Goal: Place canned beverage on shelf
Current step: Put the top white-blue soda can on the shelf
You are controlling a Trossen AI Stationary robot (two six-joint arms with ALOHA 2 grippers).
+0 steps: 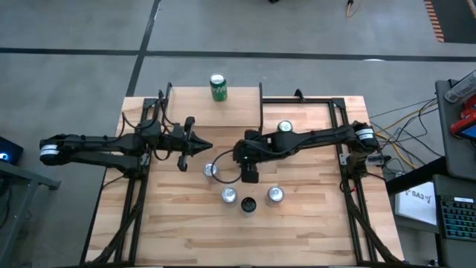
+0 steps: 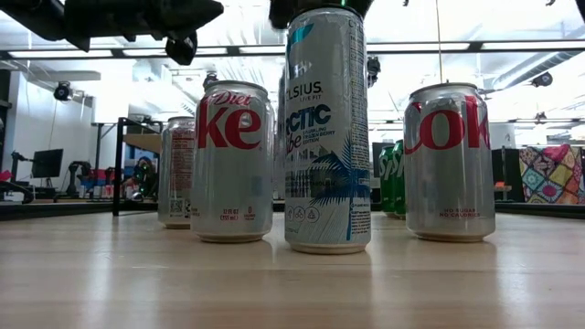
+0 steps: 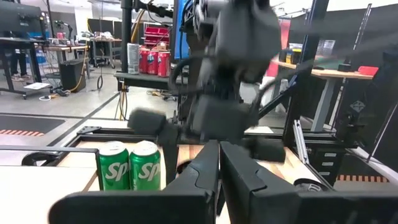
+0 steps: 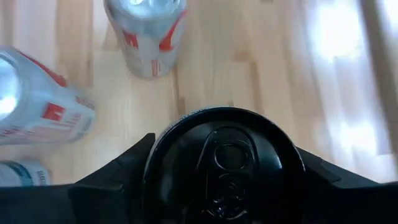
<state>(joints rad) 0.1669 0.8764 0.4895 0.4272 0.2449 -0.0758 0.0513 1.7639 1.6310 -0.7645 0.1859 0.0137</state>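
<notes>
The shelf (image 1: 238, 95) is seen at the table's (image 1: 312, 223) far edge, with a green can (image 1: 218, 86) on it. The right gripper (image 4: 224, 163) is positioned over the black-topped Celsius can (image 2: 327, 128), its fingers set against both sides of the can. The left gripper (image 1: 199, 149), closed and empty, is held over the table's left half.

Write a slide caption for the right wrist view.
Right gripper closed around a black-topped can on the wooden table, with Diet Coke cans standing nearby.
</notes>
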